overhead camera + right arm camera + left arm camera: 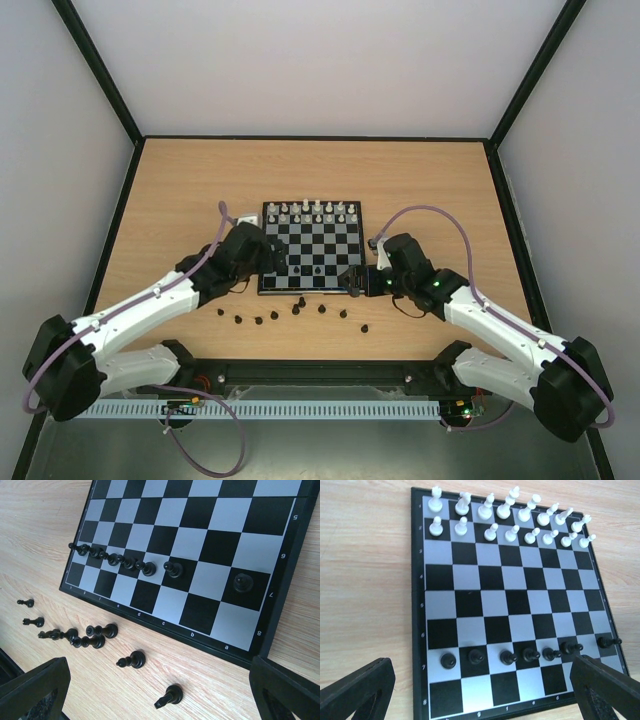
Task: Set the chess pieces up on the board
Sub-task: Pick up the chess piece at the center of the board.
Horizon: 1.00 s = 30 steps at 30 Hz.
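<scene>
The board (311,248) lies mid-table. White chess pieces (316,211) fill its two far rows, also shown in the left wrist view (510,522). A row of black pawns (530,654) stands on its second-nearest row, also in the right wrist view (147,569). Several black pieces (297,311) lie loose on the table in front of the board. My left gripper (274,262) is open and empty over the board's near-left corner (480,700). My right gripper (351,280) is open at the near-right corner, with nothing between its fingers (30,690).
A small white part of the left arm shows by the board's far-left corner. Dark frame rails (125,200) border the wooden table left, right and back. Loose black pieces (95,635) lie scattered left of the right gripper.
</scene>
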### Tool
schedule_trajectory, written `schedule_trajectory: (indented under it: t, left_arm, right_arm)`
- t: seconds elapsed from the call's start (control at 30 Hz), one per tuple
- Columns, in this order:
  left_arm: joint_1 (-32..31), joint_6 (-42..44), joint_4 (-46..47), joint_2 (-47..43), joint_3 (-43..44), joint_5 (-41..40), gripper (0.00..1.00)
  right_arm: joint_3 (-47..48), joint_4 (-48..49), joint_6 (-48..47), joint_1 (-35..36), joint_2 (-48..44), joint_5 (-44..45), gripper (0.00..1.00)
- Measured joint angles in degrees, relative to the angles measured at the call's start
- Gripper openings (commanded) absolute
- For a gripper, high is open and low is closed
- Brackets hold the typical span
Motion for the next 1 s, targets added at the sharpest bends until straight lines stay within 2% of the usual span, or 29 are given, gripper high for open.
schedule_trajectory:
  t: [0.17,0.43,0.77,1.0]
  left_arm:
    - [0.0,-1.1,-0.2,-4.7,-3.5,0.2,0.99]
    - [0.0,-1.5,0.0,-8.8,-4.5,0.3,0.99]
    - [0.0,-1.4,4.8,-10.0,-10.2,3.8,0.99]
    - [0.0,-1.1,6.1,-9.7,-10.5,5.8,0.99]
  right_arm:
    - [-0.1,0.0,-0.2,0.0,0.0,-0.8,0.99]
    - [-0.5,0.0,-0.2,0.0,0.0,-0.6,0.99]
    - [-0.5,0.0,-0.2,0.1,1.5,1.6,0.99]
    - [-0.5,0.0,-0.3,0.4,2.7,2.5,0.99]
